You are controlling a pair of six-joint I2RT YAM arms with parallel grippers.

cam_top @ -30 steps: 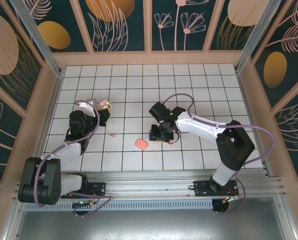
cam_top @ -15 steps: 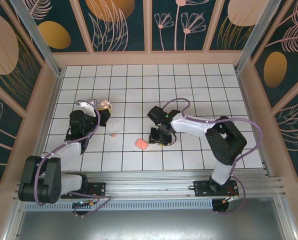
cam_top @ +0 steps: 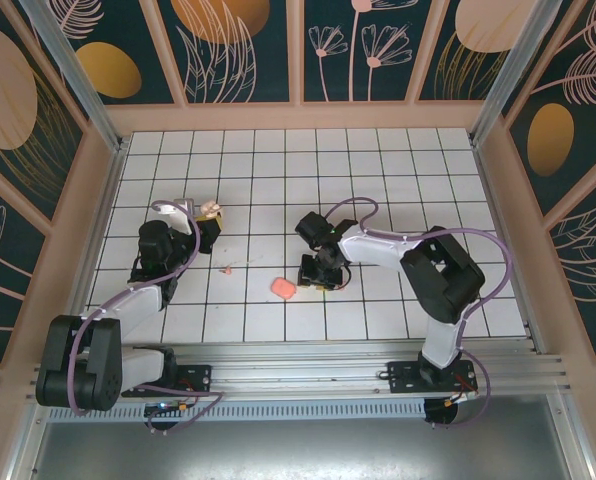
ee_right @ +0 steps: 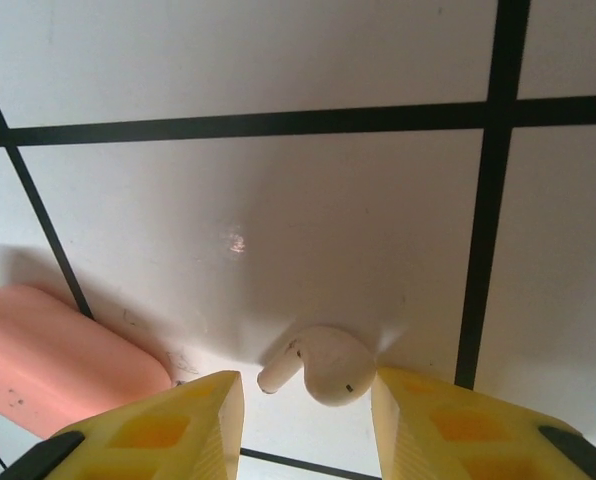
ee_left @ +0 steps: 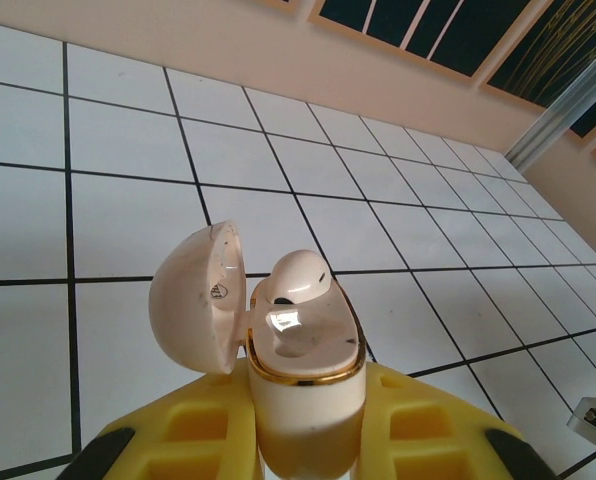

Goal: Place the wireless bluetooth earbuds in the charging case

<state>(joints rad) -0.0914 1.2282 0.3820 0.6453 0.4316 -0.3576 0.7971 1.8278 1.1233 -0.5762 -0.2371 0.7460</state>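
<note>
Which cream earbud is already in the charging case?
The cream plastic earbud in the open cream case held by the left pincer; the other earbud lies on the white table between the right pincer's jaws.

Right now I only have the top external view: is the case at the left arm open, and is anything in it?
Observer: The left wrist view shows the charging case with its lid swung open and one earbud seated inside.
Operator: Where is the other one?
Observer: The right wrist view shows the second earbud lying on the table between the open yellow fingers of the right gripper.
Operator: Anything beside it?
Observer: A salmon-pink piece lies left of it in that view, not touching it.
</note>
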